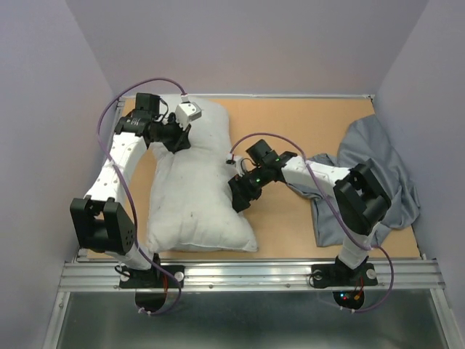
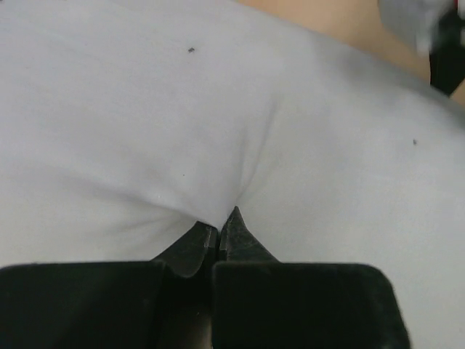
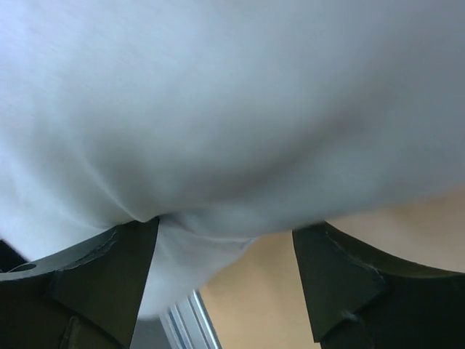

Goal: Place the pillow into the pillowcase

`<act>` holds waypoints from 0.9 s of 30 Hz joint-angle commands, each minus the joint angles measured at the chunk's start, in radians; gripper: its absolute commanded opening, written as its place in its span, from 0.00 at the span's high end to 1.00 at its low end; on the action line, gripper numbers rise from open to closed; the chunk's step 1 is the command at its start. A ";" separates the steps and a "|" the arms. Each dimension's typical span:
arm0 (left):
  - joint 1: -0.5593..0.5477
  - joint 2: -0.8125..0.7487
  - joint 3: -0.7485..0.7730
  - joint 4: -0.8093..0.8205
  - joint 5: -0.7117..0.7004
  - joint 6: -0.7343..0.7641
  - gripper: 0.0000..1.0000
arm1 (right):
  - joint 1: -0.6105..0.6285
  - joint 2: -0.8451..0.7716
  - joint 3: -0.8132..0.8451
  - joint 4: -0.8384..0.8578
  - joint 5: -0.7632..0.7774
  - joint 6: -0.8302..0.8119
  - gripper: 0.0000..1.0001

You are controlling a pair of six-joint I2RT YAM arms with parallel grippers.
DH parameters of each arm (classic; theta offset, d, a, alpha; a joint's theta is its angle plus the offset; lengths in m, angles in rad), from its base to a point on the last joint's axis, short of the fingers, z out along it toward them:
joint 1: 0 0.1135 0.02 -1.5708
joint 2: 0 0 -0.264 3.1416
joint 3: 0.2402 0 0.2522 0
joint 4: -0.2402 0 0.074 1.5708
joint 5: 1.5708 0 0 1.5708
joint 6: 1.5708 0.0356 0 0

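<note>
**Two grippers at one soft pillow, the case lying apart**

The large, plump, off-white fabric pillow [image 1: 192,189] lies lengthwise on the left half of the tan wooden table [image 1: 290,127], one short end near the arms' bases. The thin, blue-grey cloth pillowcase [image 1: 381,171] sits crumpled at the table's right edge, well apart from the pillow and partly under the right arm.

The left gripper [image 2: 218,231] is pinched tight on a fold of the pillow's cover towards its far end, and creases fan out from the tips. The right gripper [image 3: 225,243] stands with its jaws wide at the pillow's right edge. One finger touches cloth, but nothing is clamped.

The pillow looks light and very soft. It will likely sag and fold between two holds, and a pinch of cover alone may pull away from the filling. Corners and seams look like the better holds, since the fabric there bunches into a firmer wad. The pillowcase is limp and probably slippery. Its opening cannot be made out from here.
</note>
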 commanded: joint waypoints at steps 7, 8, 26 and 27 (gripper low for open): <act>-0.028 0.039 0.206 0.398 0.234 -0.312 1.00 | 0.129 -0.023 0.127 0.358 0.127 0.311 0.27; -0.028 0.065 0.229 0.371 0.231 -0.299 1.00 | 0.135 -0.017 0.143 0.361 0.121 0.320 0.27; -0.191 0.158 0.373 0.182 0.027 -0.157 0.01 | -0.350 -0.459 0.115 -0.095 0.292 0.037 0.00; -0.218 0.183 0.374 0.182 0.024 -0.141 0.01 | -0.351 -0.469 0.114 -0.096 0.311 0.015 0.00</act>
